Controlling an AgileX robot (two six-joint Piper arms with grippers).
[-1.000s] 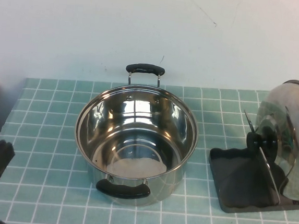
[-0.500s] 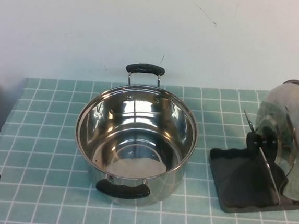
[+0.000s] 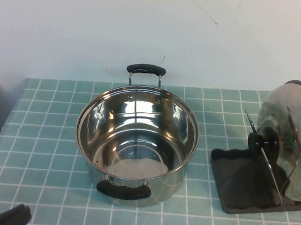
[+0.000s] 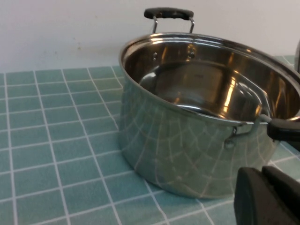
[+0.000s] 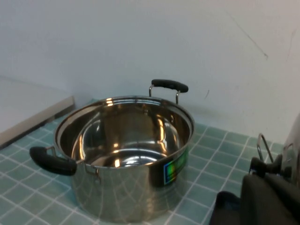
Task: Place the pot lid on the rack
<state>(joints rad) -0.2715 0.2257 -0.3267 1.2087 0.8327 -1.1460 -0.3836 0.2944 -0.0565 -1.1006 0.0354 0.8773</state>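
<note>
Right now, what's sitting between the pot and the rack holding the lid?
Nothing: in the high view only bare green tiles separate the pot from the rack, where the lid stands upright. Neither gripper is there.

— What did the robot's body look like?

— Only matte black, rounded casing showed. The left gripper point(image 3: 5, 216) was a smooth dark lump at the high view's near-left edge. The right gripper point(image 5: 272, 199), seen only from its own wrist camera, was a plain black, soft-edged bulk.

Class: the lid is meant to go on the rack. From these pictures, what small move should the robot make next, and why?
Probably none beyond parking. The pot lid already stands upright in the rack, and the pot is open. The left hand sits low at the table's near edge; the right hand is near the rack, touching nothing.
</note>
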